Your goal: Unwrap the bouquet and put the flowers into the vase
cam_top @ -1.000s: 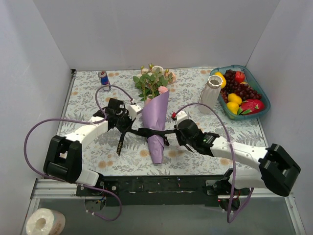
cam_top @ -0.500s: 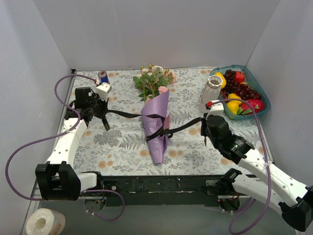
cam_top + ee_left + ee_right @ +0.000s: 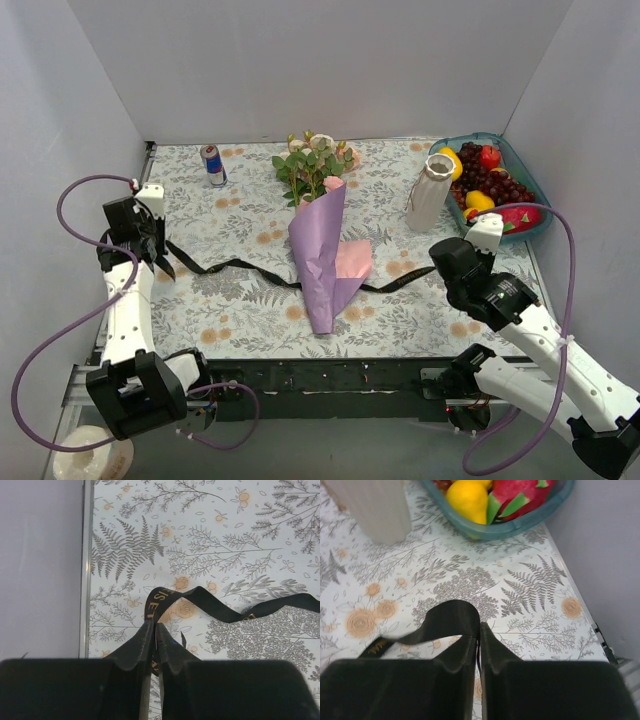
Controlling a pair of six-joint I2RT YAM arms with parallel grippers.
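- Since a second ago the black ribbon (image 3: 240,265) has come untied. It was knotted round the cone; now it lies slack across the table (image 3: 230,215) in one wavy line, left edge to right edge.
- Both arms have swung out from the middle, one to each side edge, each taking a ribbon end with it.
- Left gripper (image 3: 154,630): fingers pressed together on the left ribbon end, close to the table's left edge.
- Right gripper (image 3: 479,630): fingers pinched on a loop of the right ribbon end, near the right edge, just in front of the vase (image 3: 430,190).
- Paper sheet (image 3: 318,260): loosened, with a pink flap now folded open on its right side. The purple cone is otherwise holding its shape.
- Bouquet lies mid-table, point toward the near edge. The flowers (image 3: 315,165) spill out toward the far edge, well apart from both grippers.
- Where the ribbon meets the cone it drops out of sight; over or under the paper cannot be told.
- Judgement: the tie is undone. The ribbon needs dropping, then the paper opening, before any stem goes to the vase.
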